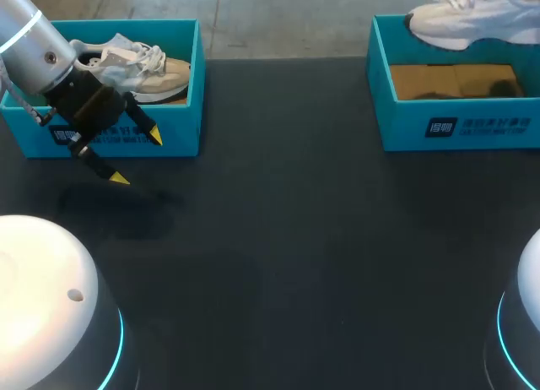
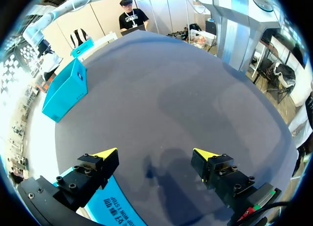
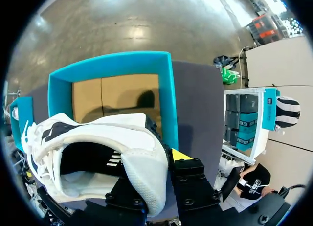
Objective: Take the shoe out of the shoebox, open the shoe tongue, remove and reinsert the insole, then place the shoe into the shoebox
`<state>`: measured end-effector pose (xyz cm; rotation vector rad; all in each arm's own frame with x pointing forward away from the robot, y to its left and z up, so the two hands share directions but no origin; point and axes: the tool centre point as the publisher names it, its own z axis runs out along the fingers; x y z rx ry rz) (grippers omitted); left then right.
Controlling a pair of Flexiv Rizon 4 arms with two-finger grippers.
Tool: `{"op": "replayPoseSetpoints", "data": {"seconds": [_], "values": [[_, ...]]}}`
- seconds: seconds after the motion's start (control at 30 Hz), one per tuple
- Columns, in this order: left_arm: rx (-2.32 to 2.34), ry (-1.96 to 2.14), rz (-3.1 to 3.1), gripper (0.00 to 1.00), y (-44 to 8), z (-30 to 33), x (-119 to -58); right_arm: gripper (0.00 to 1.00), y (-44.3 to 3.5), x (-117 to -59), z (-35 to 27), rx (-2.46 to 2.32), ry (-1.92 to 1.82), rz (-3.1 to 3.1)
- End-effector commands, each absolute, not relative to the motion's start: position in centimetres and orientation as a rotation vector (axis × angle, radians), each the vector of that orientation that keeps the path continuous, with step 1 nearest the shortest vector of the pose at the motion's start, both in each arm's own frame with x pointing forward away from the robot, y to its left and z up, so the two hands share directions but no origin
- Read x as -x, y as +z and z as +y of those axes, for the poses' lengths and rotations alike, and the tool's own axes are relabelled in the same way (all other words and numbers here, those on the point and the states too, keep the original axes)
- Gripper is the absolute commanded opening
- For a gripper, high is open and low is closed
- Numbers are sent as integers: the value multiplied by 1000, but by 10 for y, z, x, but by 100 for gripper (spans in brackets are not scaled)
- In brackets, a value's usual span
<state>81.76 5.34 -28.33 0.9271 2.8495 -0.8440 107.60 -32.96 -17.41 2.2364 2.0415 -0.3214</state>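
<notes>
Shoe (image 1: pixel 472 18) clear of its box (image 1: pixel 460 124), so the first step looks done: it hangs over the far rim of the empty box at the right of the surface (image 1: pixel 295 238). The right tool (image 3: pixel 159 167) is clamped on the heel, apparently with one finger inside the collar and one outside. Opening the tongue, working the insole and returning the shoe to the box all appear to lie ahead. The left tool (image 1: pixel 137 158) hovers low with fingers spread wide, gripping nothing, just in front of a second box (image 1: pixel 181 111) holding a beige shoe (image 1: pixel 160 71).
</notes>
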Motion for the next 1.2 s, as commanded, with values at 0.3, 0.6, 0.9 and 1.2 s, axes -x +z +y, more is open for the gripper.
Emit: {"op": "replayPoseSetpoints", "data": {"seconds": [0.3, 0.6, 0.9, 1.2], "values": [[-927, -839, 2851, 100, -283, 54, -817, 0, -190, -1065, -320, -2234, -295, 2034], [-927, -839, 2851, 100, -283, 54, -817, 0, -190, -1065, -320, -2234, -295, 2034], [-927, -839, 2851, 100, -283, 54, -817, 0, -209, -1061, -315, -2217, -243, 1984], [-927, -839, 2851, 100, -283, 54, -817, 0, -221, -1055, -321, -2237, -236, 1962]]}}
